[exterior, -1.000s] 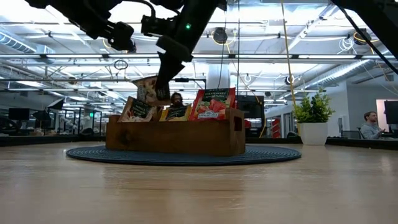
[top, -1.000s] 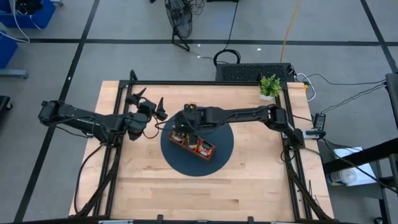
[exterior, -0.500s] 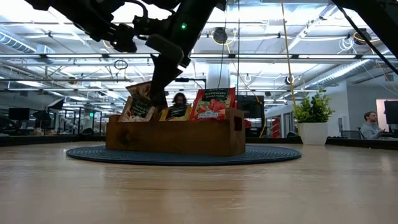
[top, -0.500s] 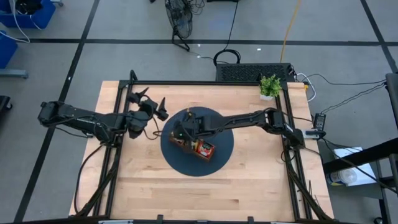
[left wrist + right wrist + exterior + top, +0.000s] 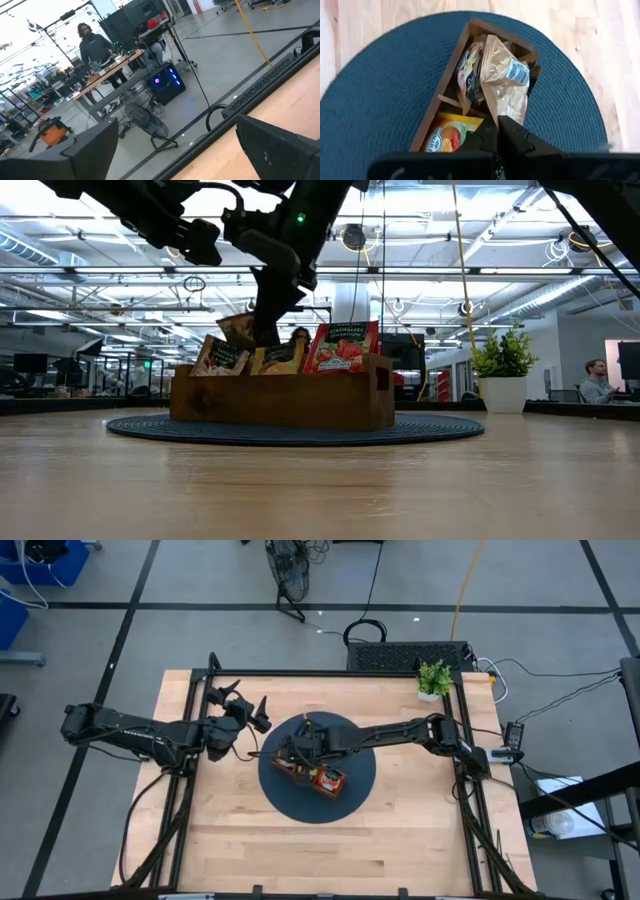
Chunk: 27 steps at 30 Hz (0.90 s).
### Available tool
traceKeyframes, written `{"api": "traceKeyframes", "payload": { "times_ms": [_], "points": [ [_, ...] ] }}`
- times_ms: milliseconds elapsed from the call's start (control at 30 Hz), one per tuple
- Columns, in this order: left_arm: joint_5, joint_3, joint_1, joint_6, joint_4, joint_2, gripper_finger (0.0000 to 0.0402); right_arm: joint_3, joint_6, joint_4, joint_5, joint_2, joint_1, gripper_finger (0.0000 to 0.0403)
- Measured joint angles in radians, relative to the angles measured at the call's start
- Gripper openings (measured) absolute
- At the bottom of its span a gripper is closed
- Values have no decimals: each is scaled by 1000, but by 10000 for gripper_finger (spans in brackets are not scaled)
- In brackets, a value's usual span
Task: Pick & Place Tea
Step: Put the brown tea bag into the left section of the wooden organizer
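**Right gripper holds a tea sachet over the wooden tray**

From above, the long three-part wooden tray (image 5: 308,768) sits on a round dark blue mat (image 5: 355,790) in the middle of the pale wooden table (image 5: 400,830). The right gripper (image 5: 291,753) reaches over the left end of the tray. The left gripper (image 5: 240,708) waits to the left of the mat with its fingers spread wide and nothing in them. A small green potted plant (image 5: 434,677) stands at the far right corner.

From table height, red (image 5: 343,346), orange (image 5: 281,358) and dark brown sachets (image 5: 222,357) stand in the tray. The right gripper pinches one more sachet (image 5: 238,329) just above the brown ones.

The left wrist camera shows the open fingers, part of the table, the room and a person (image 5: 94,46) at a desk.

The right wrist camera shows the closed fingers (image 5: 512,137) gripping the pale brown sachet (image 5: 506,87) over the tray's end part.
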Motion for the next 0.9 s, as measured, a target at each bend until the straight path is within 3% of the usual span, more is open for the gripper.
{"api": "traceKeyframes", "payload": {
  "times_ms": [200, 467, 900],
  "points": [
    [0, 0, 0, 0, 0, 0, 397, 0, 38, 18, 5, 0, 0, 0],
    [0, 0, 2, -6, -21, 0, 397, 1, -4, 102, 190, -30, 20, 0],
    [25, 0, 34, -56, -64, 1, 397, -128, 89, 290, 125, -35, 27, 0]
  ]
}}
